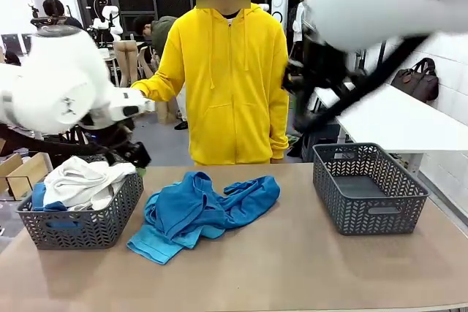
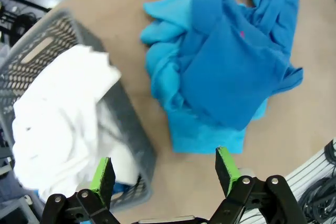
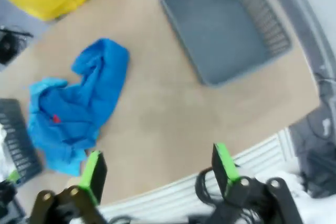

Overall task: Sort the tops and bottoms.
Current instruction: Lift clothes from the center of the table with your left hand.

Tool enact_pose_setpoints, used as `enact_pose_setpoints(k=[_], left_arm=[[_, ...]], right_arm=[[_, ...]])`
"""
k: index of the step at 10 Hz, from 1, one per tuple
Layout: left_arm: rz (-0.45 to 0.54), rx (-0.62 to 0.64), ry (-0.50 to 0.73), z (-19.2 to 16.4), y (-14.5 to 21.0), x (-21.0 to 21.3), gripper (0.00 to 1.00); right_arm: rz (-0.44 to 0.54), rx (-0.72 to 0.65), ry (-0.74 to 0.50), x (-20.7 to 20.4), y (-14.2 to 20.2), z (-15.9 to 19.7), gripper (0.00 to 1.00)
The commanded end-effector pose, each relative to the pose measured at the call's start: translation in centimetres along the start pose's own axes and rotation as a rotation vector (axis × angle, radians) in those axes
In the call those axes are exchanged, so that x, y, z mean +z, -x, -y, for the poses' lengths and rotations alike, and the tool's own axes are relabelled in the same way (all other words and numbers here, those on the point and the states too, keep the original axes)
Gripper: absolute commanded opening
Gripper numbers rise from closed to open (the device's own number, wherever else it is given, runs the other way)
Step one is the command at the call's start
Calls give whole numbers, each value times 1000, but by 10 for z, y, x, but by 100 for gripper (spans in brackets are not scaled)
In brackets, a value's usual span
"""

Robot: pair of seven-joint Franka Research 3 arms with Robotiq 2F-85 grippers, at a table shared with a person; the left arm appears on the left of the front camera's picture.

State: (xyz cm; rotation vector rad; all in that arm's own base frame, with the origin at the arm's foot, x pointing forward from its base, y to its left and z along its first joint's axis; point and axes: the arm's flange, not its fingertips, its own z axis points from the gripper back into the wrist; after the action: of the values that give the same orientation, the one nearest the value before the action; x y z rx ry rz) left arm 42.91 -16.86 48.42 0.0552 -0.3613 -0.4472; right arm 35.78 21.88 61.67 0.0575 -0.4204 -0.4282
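Fingers [image 2: 103, 174] apart and empty on your left gripper [image 2: 164, 170] and right gripper [image 3: 158, 165]; white garment [image 1: 80, 180] in left basket [image 1: 88, 228], royal blue garment [image 1: 194, 206] and turquoise garment [image 1: 153, 245] still unsorted mid-table, right basket [image 1: 365, 213] unfilled.

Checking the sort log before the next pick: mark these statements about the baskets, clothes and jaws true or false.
1. The white garment lies in the left basket. True.
2. The right basket holds a blue garment. False: it is empty.
3. The blue and turquoise heap lies on the table between the baskets. True.
4. The left arm's jaws grip white cloth. False: they stand open, empty.
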Motion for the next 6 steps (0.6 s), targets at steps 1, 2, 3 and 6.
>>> enact_pose_setpoints(k=[1, 2, 3, 6], left_arm=[[45, 39, 12, 10, -32, -14, 100], [83, 92, 57, 17, -35, -19, 100], [12, -3, 13, 12, -15, -10, 100], [28, 22, 33, 17, -27, -18, 100]], right_arm=[[-10, -43, -81, -22, 15, 32, 100], [0, 0, 0, 0, 0, 0, 100], [0, 0, 0, 0, 0, 0, 100], [0, 0, 0, 0, 0, 0, 100]])
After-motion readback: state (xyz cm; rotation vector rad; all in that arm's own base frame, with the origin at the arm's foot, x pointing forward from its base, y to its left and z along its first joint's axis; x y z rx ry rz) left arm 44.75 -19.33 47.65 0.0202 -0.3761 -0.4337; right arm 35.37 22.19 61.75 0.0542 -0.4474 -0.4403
